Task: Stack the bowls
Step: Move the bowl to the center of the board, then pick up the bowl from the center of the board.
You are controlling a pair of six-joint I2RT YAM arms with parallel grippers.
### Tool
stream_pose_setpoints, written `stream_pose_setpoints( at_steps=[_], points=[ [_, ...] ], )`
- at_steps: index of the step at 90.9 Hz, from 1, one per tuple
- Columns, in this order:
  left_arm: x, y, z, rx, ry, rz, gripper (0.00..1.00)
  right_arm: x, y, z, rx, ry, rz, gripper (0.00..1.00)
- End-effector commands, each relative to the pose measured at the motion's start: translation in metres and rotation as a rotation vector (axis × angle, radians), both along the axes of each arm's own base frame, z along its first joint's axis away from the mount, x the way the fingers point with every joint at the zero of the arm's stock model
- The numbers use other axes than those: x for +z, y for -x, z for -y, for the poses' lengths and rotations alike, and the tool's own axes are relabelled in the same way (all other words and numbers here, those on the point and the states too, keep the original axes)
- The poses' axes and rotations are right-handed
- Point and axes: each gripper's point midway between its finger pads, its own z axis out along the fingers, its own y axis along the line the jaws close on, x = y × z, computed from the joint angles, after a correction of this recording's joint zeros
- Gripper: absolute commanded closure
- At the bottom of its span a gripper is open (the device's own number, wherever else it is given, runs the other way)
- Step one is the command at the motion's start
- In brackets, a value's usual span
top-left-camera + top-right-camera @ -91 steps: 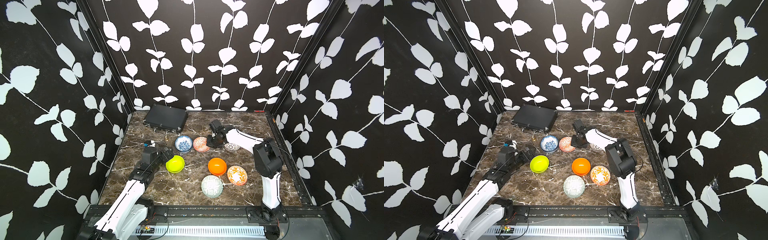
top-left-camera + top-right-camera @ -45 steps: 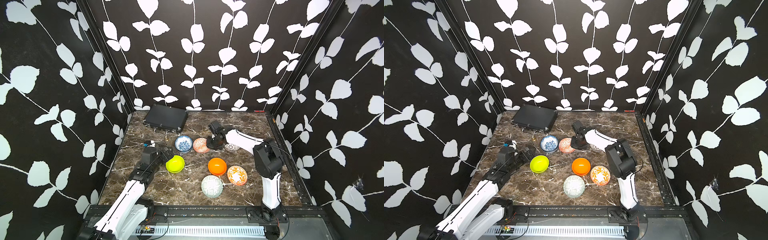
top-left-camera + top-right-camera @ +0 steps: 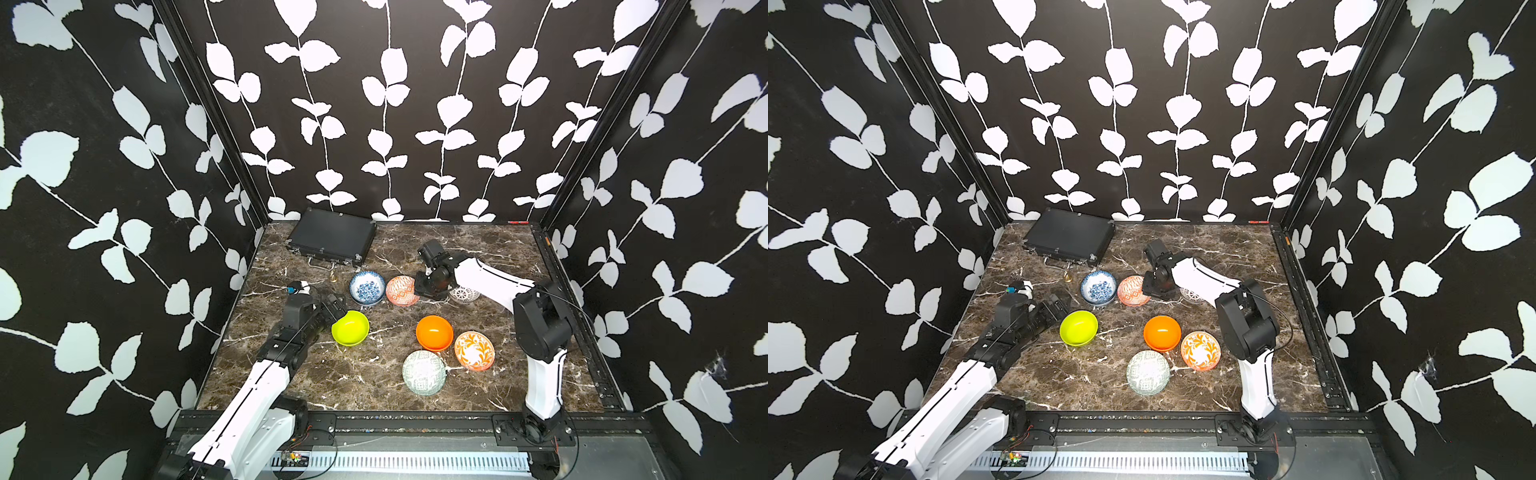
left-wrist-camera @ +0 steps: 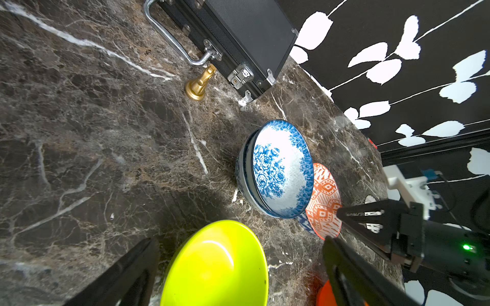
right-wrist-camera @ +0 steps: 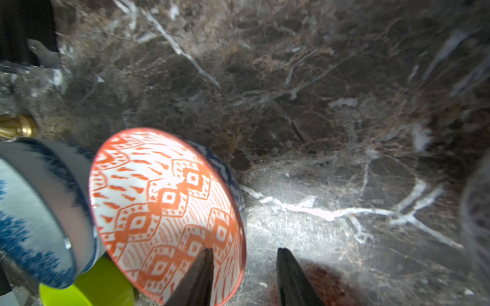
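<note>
- Left gripper: jaws spread wide, holding nothing, flanking the lime bowl.
- Right gripper: jaws partly apart, straddling the rim of the orange diamond bowl, not clamping it.
- Wrist views only: that bowl nests in a blue-edged bowl; the blue floral bowl nests in a second floral bowl.
- Clear only in top views: white lattice bowl, plain orange bowl, orange scroll bowl, pale green bowl, all empty.
- Black case: at the back of the table.

Left hand just beside lime bowl on marble table
</note>
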Motion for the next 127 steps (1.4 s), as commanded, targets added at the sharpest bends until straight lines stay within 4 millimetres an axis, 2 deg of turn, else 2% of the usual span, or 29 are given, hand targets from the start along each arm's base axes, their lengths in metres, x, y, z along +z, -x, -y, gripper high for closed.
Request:
stream_pose_setpoints(
  at_steps=[1,17,27,37,39,51,64,73,81,98,113,127],
  points=[
    [0.001,-0.002,-0.001,0.001,0.001,0.013,0.01,0.026,0.005,0.005,-0.001,0.005,0.045,0.58],
    [0.001,-0.001,-0.001,-0.002,0.002,0.009,0.01,0.048,0.014,0.015,0.005,0.003,0.08,0.58],
    [0.001,-0.001,0.0,-0.008,0.004,0.008,0.01,0.063,0.031,0.027,0.024,0.009,0.096,0.57],
    [0.001,-0.001,0.001,-0.01,0.008,0.006,0.01,0.076,0.062,0.047,0.056,0.033,0.106,0.55],
    [0.0,-0.001,0.001,-0.012,0.008,0.005,0.01,0.082,0.07,0.051,0.063,0.027,0.115,0.54],
    [-0.001,-0.002,0.005,-0.026,0.019,-0.002,0.01,0.089,0.121,0.079,0.099,0.053,0.123,0.48],
    [-0.004,-0.001,0.008,-0.04,0.03,-0.022,0.01,0.097,0.155,0.116,0.052,0.078,0.133,0.43],
    [-0.006,0.003,0.01,-0.053,0.035,-0.034,0.01,0.091,0.17,0.137,0.022,0.123,0.099,0.43],
    [-0.005,0.004,0.012,-0.066,0.045,-0.036,0.01,0.077,0.18,0.156,-0.02,0.162,0.061,0.43],
    [-0.007,0.004,0.016,-0.08,0.055,-0.055,0.01,0.048,0.191,0.181,-0.138,0.107,0.002,0.41],
    [-0.008,0.005,0.016,-0.081,0.054,-0.058,0.01,0.028,0.195,0.19,-0.171,0.11,-0.054,0.4],
    [-0.007,0.005,0.017,-0.091,0.052,-0.056,0.01,0.013,0.194,0.193,-0.186,0.118,-0.083,0.44]
  ],
)
